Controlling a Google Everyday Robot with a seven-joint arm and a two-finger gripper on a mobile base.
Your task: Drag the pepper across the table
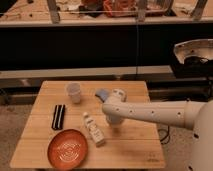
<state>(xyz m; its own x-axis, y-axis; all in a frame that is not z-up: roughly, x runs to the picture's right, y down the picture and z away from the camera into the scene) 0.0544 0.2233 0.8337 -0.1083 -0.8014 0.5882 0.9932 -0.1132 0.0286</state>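
You are looking at a square bamboo-plank surface [135, 145] standing on a speckled floor, with a dark shelf unit and a cluttered bench behind it. A small dark mark sits near the front edge, towards the right corner.

On the surface, a clear cup [74, 92] stands near the far edge, left of centre. A black remote [58, 116] lies near the left edge. A round orange-red plate [68, 148] sits at the front left corner. A small white bottle [93, 129] lies on its side just right of the plate, near the middle. A blue sponge [102, 94] rests near the far edge, touching or just beside the arm's wrist.

The white arm [155, 114] reaches in from the right edge, and the gripper [114, 121] hangs down over the middle of the surface, just right of the bottle. Its lower end blurs into the wood, so you cannot tell whether the fingers are spread or pressed together.

You cannot make out the pepper anywhere; if it is on the surface, it lies under or behind the gripper and wrist.

The front right quarter is bare wood, and a strip along the right edge lies under the arm. The left half is crowded by the plate, remote, cup and bottle.
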